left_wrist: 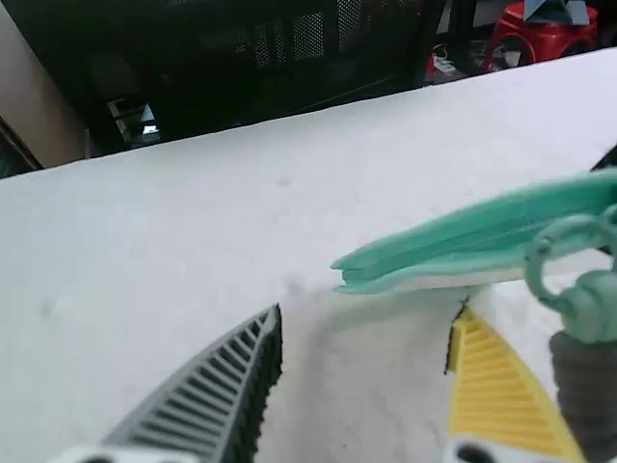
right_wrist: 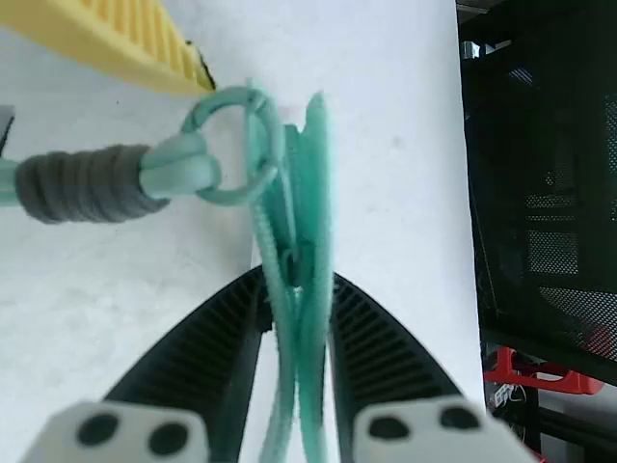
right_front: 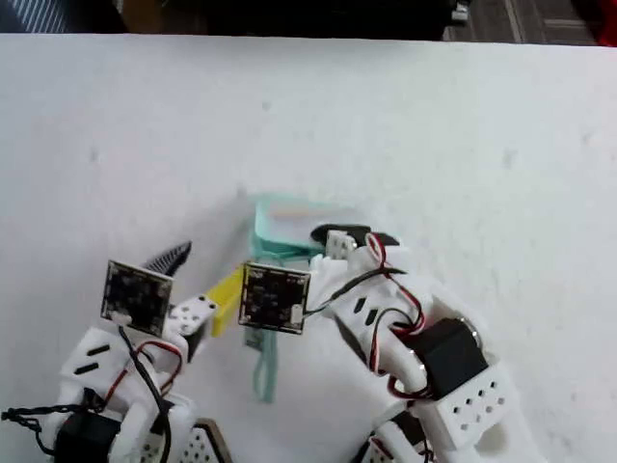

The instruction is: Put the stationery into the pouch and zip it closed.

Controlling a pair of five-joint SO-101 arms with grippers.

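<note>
Left gripper (left_wrist: 366, 323) stood just beside the pouch (left_wrist: 463, 236) on the table (left_wrist: 193, 212), jaws spread, empty. Right gripper (right_wrist: 299, 280) pinched the pouch's edge near its pull ring (right_wrist: 227, 145). Filling appeared complete; zip closure probably remained, unconfirmed.

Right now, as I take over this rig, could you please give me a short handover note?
Left gripper: open, at the end of the pouch.
Right gripper: shut on the pouch's edge.
Strap: attached to the pouch's end, trailing toward the arms.
Done: pouch held.
Left: whether it is filled and closed cannot be told; check, then close it.
</note>
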